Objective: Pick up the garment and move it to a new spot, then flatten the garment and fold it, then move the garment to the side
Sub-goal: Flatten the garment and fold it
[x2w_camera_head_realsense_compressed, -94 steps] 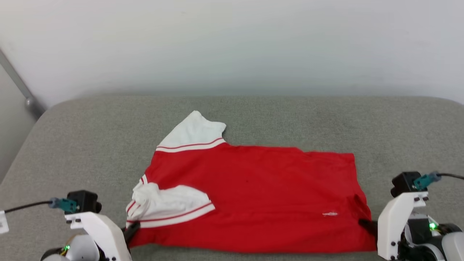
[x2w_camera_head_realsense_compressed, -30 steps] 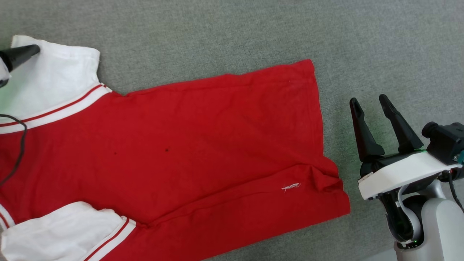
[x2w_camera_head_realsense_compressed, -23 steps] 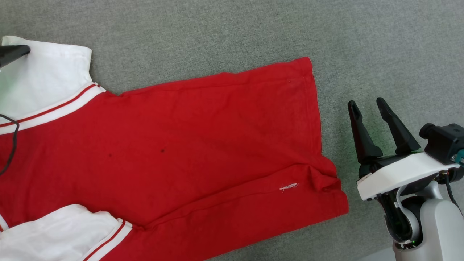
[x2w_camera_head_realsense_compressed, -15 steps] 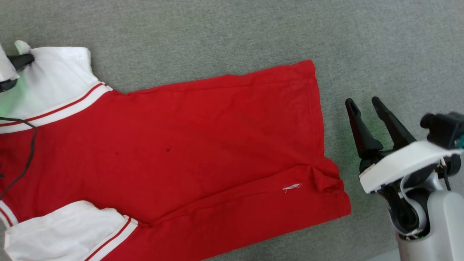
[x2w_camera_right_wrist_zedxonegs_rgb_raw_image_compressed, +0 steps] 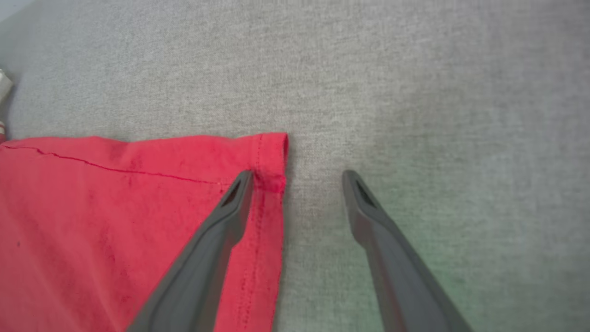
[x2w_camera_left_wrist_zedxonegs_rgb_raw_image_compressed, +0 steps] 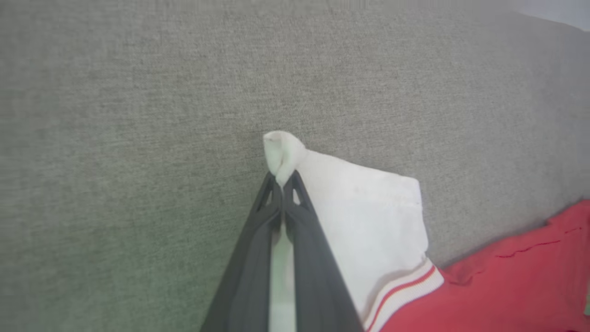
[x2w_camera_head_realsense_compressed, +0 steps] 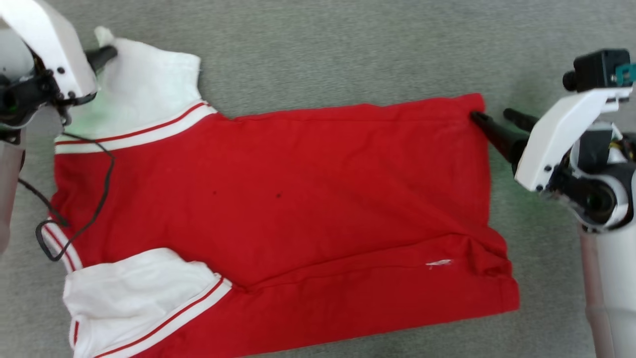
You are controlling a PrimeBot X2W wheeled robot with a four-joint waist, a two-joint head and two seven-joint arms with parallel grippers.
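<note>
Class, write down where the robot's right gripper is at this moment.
Head view, right side: the right gripper stands open at the far right hem corner of the garment, one finger over the red hem, the other over the grey surface.

A grey woven fabric surface [x2w_camera_head_realsense_compressed: 348, 54] carried a single thing: a red shirt [x2w_camera_head_realsense_compressed: 308, 199] was spread almost flat directly on it, with white sleeves [x2w_camera_head_realsense_compressed: 149, 94] toward the left and the hem toward the right, where a few creases were seen.
</note>
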